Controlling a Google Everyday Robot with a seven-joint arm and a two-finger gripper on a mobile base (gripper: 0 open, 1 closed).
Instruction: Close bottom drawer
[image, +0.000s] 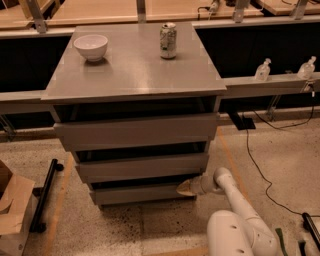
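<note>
The bottom drawer (137, 193) is the lowest, narrowest grey-brown front of the cabinet, standing only slightly out under the middle drawer (142, 167). The widest top drawer (135, 131) sits above both. My gripper (184, 188) is at the right end of the bottom drawer's front, its tan tip touching the front face. My white arm (235, 200) reaches in from the lower right.
On the cabinet top (132, 75) stand a white bowl (91, 46) and a drink can (168, 40). A cardboard box (12, 210) and a black bar (44, 195) lie on the floor at the left. A black cable (260, 165) runs across the floor at the right.
</note>
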